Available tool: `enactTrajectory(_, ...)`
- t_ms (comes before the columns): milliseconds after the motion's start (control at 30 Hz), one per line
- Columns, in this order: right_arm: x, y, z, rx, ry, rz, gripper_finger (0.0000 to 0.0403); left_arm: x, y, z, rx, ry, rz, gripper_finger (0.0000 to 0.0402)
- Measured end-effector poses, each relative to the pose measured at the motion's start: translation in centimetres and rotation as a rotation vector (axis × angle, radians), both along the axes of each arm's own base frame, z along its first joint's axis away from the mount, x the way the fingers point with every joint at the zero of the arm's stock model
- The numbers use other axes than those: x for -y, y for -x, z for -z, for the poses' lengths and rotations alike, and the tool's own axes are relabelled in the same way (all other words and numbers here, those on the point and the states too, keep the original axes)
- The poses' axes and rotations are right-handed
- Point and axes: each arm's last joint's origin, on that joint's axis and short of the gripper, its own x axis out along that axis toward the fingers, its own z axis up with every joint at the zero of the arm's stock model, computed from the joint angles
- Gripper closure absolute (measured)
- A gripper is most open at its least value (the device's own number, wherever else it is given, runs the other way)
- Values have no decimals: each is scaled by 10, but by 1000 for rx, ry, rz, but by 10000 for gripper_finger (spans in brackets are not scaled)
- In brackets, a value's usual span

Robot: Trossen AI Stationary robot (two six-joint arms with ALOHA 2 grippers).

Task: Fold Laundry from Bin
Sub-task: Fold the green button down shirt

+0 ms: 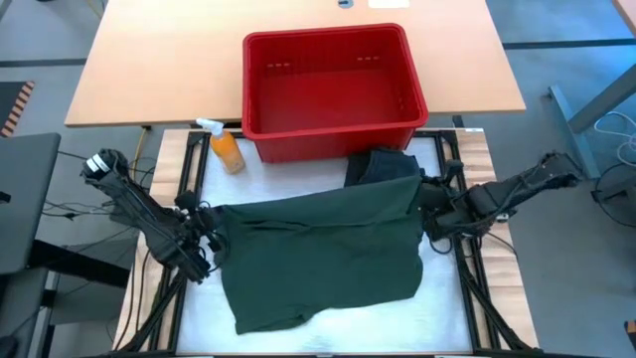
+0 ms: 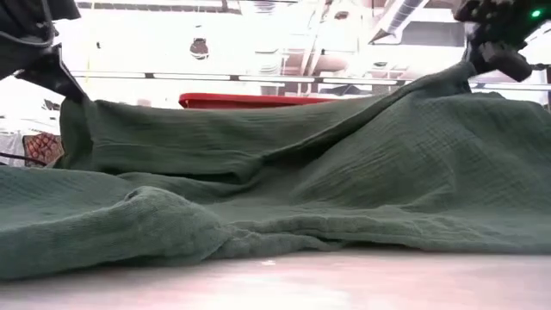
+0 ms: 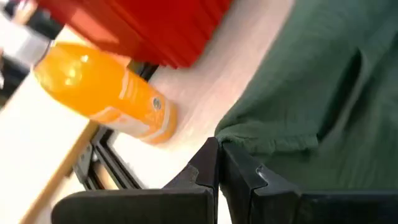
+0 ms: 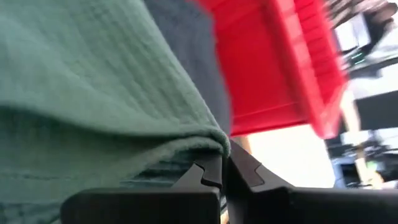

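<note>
Two garments out: a dark green garment lies spread over the white mat in front of the bin; a black garment sits bunched just beside the bin's near wall, partly under the green one.
Bin: red tub, looks empty in the high view.
Left gripper: at the green garment's left edge, fingers closed; the left wrist view shows the cloth hem right at the tips, so it appears pinched there.
Right gripper: at the right edge, fingers closed with a fold of green cloth caught at the tips.
Progress (judgement): early. Unloading looks done; the green piece is stretched between both arms but no fold is made; the black piece is untouched.
High view only: full outline of the cloth, empty bin.
Low view only: both held corners are lifted off the mat, with the cloth sagging between and rumpled in front.
Wrist views only: contact of tips and cloth.
</note>
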Motion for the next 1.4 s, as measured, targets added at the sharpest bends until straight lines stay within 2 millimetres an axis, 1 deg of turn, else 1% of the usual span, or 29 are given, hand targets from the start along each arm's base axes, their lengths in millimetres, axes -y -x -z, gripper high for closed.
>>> enactTrajectory(133, 7, -11, 4, -45, -87, 41, 379, -6, -4, 0, 38, 33, -93, 401)
enactTrajectory(233, 12, -14, 7, -68, -95, 83, 362, -8, -7, 1, 44, 59, -140, 401)
enactTrajectory(367, 15, -15, 11, -127, -130, 109, 322, -10, -9, 4, -29, 112, -165, 391)
enactTrajectory(433, 16, -15, 12, -153, -137, 115, 299, -11, -9, 5, -88, 134, -182, 377)
enactTrajectory(533, 17, -13, 11, -172, -131, 117, 262, -14, -9, 4, -104, 134, -202, 351)
enactTrajectory(633, 17, -10, 4, -196, -114, 116, 226, -18, -10, 3, -95, 134, -224, 326)
enactTrajectory(733, 18, -9, -9, -176, -109, 125, 197, -21, -10, 1, -79, 147, -232, 309)
enactTrajectory(867, 16, -11, -22, -149, -195, 107, 172, -23, -8, -2, -57, 178, -213, 299)
enactTrajectory(1000, 15, -8, -28, -196, -338, 96, 165, -19, -11, -4, -15, 238, -128, 298)
enactTrajectory(1100, 14, -2, -27, -281, -410, 98, 164, -12, -22, -3, 48, 301, -38, 297)
enactTrajectory(1167, 14, 0, -27, -284, -443, 119, 164, -4, -32, 1, 76, 359, 51, 297)
enactTrajectory(1233, 11, -1, -26, -262, -490, 125, 164, 5, -41, 9, 78, 432, 171, 297)
enactTrajectory(1333, 5, -3, -25, -251, -585, 96, 164, 23, -53, 22, 61, 559, 431, 297)
enactTrajectory(1400, -3, -5, -24, -250, -667, 60, 164, 35, -56, 25, 47, 630, 605, 297)
